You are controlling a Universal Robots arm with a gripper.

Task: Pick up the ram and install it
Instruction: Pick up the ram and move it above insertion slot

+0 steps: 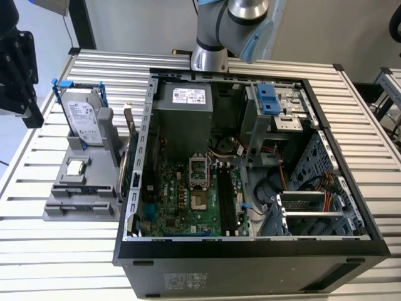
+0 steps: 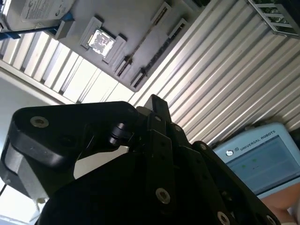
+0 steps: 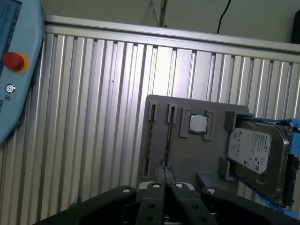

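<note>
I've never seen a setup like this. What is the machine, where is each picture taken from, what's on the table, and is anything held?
It is one robot arm with a two-fingered gripper. The exterior view comes from a camera off the arm, looking down on a ribbed metal table. Both wrist views come from cameras riding on the arm, so black gripper parts sit in their foreground. On the table stands an open computer case showing its green motherboard. On the exterior view's left, a grey holder carries a silver hard drive and a small square chip. In the first wrist view the gripper's fingertips look closed, with nothing visible between them.
</note>
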